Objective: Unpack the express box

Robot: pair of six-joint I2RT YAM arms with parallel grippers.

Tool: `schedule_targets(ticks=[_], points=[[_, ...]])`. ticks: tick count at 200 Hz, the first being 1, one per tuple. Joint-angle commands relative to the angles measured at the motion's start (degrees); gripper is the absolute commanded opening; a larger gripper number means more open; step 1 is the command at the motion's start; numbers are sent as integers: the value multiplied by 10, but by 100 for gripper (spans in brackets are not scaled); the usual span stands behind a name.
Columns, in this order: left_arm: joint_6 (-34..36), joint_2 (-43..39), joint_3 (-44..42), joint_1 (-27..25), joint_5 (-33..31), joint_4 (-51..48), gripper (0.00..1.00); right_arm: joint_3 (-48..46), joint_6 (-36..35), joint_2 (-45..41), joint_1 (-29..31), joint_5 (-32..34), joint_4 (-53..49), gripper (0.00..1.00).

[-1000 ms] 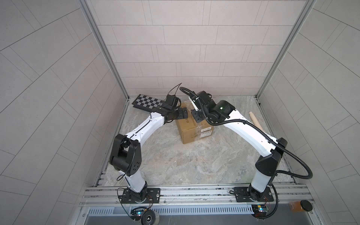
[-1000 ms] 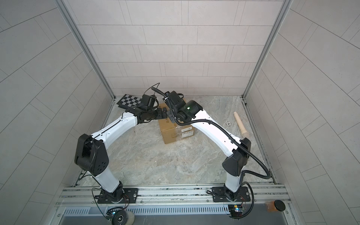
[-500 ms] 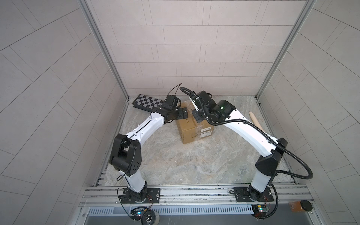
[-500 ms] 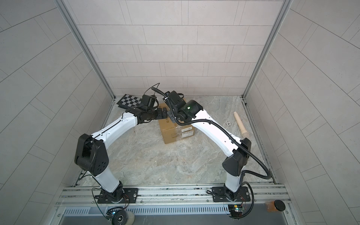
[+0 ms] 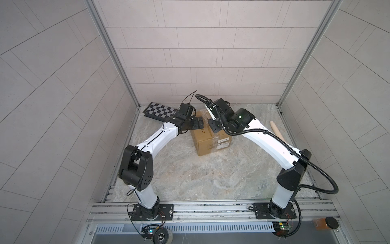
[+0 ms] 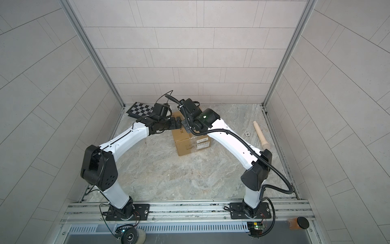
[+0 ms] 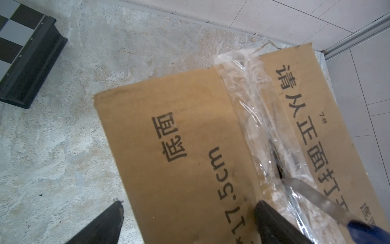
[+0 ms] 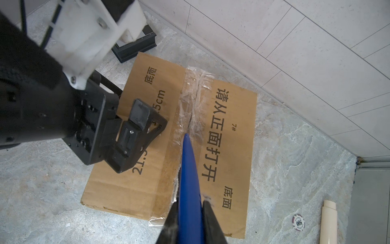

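Your box (image 5: 211, 137) sits at the back of the floor, between both arms, its flaps shut under the tape (image 8: 190, 99). The right gripper (image 8: 190, 209) is clamped on the blue knife (image 8: 188, 169), whose tip is in the seam. A dark slit shows there, so the cut looks begun, not finished. The left gripper (image 7: 188, 205) hangs spread wide above the box, holding nothing. Left for you: finish the cut, lift the flaps, empty it. Count: one box, one knife, one board (image 5: 160, 109), one rod (image 5: 276, 130), one chip (image 8: 298, 221) — and two grippers.
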Motion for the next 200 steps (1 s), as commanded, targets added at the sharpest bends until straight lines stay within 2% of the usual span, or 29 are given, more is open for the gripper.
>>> schedule_targets(ticks=[1,70,111,156,200], points=[[8,31,-28,2,-31,-65,100,-11,4,3,-5,-3,-4,0],[2,40,-26,3,-42,-76,100,25,-9,35,-8,-34,-29,0],[-15,54,-21,6,-73,-104,100,92,-26,40,-17,-76,-119,0],[-23,56,-23,14,-74,-108,100,180,-53,63,-19,-94,-222,0],[-24,55,-22,14,-64,-101,100,180,-53,87,-19,-114,-204,0]])
